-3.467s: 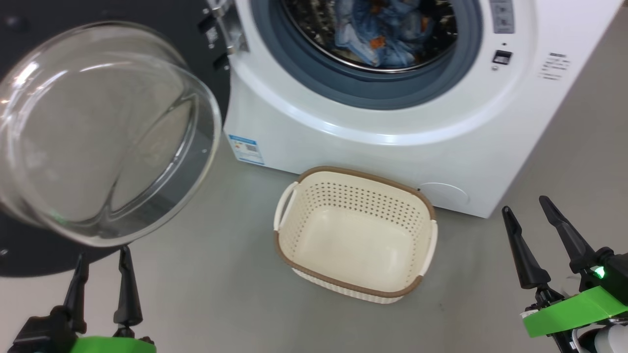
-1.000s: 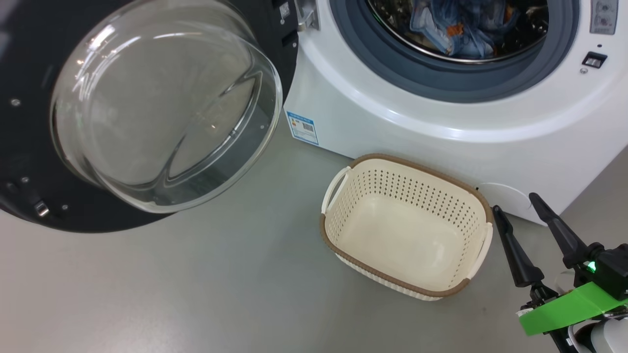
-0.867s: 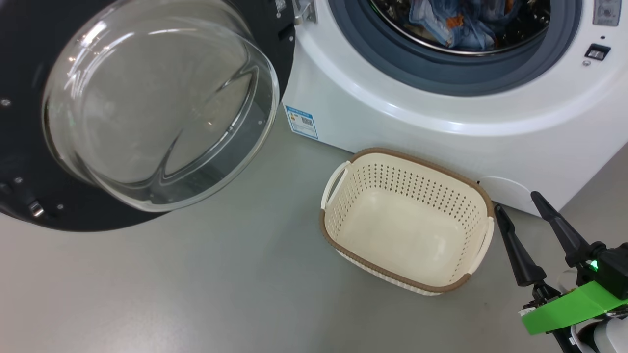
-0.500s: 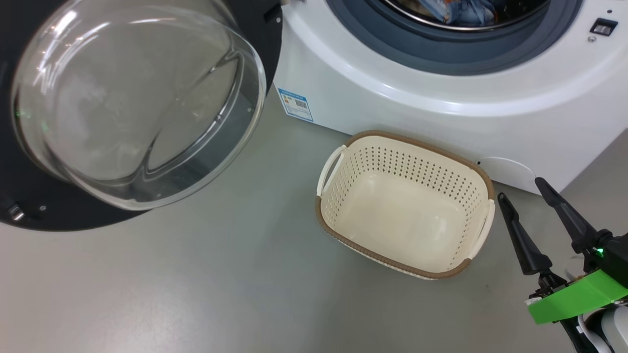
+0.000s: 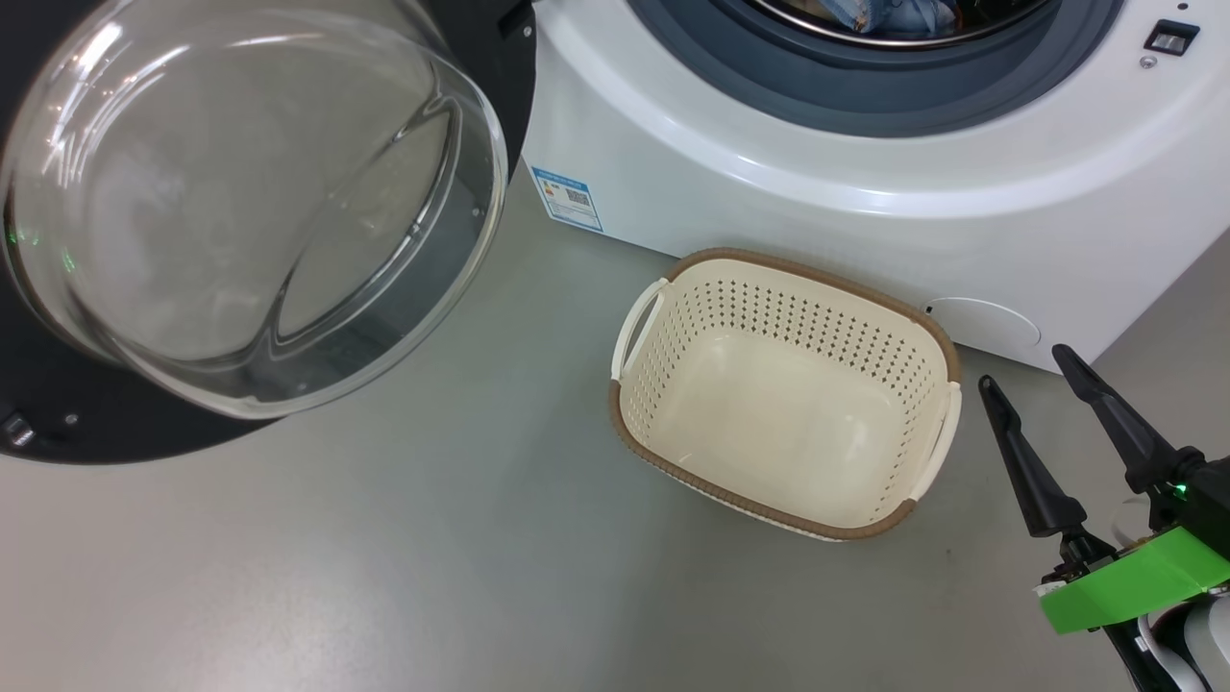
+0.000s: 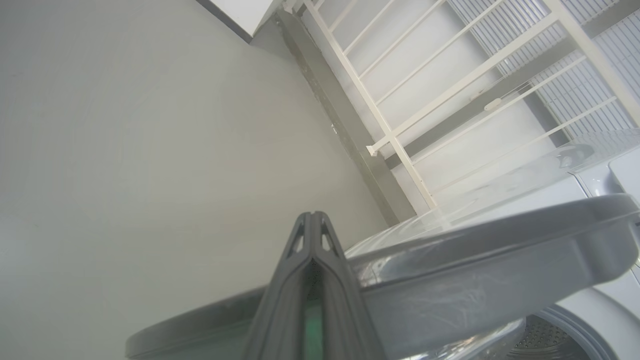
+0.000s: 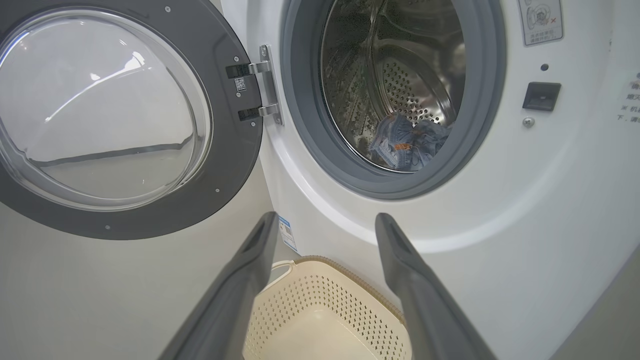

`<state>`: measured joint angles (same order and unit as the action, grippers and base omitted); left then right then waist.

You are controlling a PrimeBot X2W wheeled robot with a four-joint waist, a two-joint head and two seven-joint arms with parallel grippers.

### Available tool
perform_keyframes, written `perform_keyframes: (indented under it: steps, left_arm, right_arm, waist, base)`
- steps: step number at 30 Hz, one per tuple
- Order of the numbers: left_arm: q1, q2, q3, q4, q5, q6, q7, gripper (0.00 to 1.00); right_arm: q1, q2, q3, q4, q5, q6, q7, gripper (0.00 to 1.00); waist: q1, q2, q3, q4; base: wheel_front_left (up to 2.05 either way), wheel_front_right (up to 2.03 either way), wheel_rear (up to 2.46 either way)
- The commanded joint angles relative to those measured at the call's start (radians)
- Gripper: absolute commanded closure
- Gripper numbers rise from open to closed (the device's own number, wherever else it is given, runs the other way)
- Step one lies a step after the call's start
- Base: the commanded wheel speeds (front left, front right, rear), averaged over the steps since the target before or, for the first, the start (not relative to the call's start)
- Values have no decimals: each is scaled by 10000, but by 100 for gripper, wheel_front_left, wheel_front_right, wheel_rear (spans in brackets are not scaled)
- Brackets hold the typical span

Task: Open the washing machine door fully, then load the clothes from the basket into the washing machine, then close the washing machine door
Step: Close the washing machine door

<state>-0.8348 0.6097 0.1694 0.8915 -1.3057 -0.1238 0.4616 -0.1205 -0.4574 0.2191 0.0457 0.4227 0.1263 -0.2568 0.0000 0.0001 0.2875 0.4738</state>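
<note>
**Fig. Door-closing stage, clothes loaded.** The washing machine door (image 5: 240,202) stands swung wide to the left of the washing machine (image 5: 817,183), hung on a metal hinge (image 7: 267,85). The clothes (image 7: 407,145) lie as a crumpled blue heap low in the perforated steel drum (image 7: 400,75). The basket (image 5: 807,274) sits empty on the floor (image 5: 384,557), just in front of the machine.

Left claw (image 6: 311,220): fingers pressed together into one blade, lying across the door's grey rim edge; whether it touches cannot be told. Right claw (image 5: 1022,367): fingers spread apart, holding nothing, just right of the basket.

*Technique (judged):*
- Push with the closed blade on the hard rim, far from the hinge, where leverage is best.
- Avoid the bulging glass bowl, which is smooth, curved and likely to let a fingertip skid.
- Follow the door's arc and press until the latch catches.
- Confirm that no fabric drapes over the pliant grey rubber gasket (image 7: 300,125).

*Materials:* glossy dark rim; clear, reflective bowl; thin cream plastic basket, pierced with holes and edged in a brown woven-look band, light enough to slide if nudged
</note>
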Motion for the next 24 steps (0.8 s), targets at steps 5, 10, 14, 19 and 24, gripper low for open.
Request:
perform_keyframes:
  steps: [5,10,14,19,24]
  left_arm:
    - [76,660,-195,-434,-301,-69,863,100]
    - [318,709,-544,-829,-558,-69,1645,100]
    - [597,738,-806,-1266,-798,-69,2252,100]
    - [952,827,-1160,-1833,-1039,-69,3003,100]
    - [1394,962,-1645,-2637,-1076,-69,3527,100]
  right_arm:
    - [-136,-141,213,-202,31,44,-49,0]
    - [-120,-29,226,-148,30,44,-49,0]
    - [-71,82,218,-104,33,44,-49,0]
    - [6,221,223,-65,29,44,-49,0]
    - [112,348,208,-30,36,44,-49,0]
  waist:
    - [0,-1,-130,3]
    - [0,-1,-317,16]
    - [0,-1,-492,29]
    - [0,-1,-720,35]
    - [0,-1,-971,30]
  base:
    - [0,0,0]
    - [0,0,0]
    - [0,0,0]
    - [0,0,0]
    - [0,0,0]
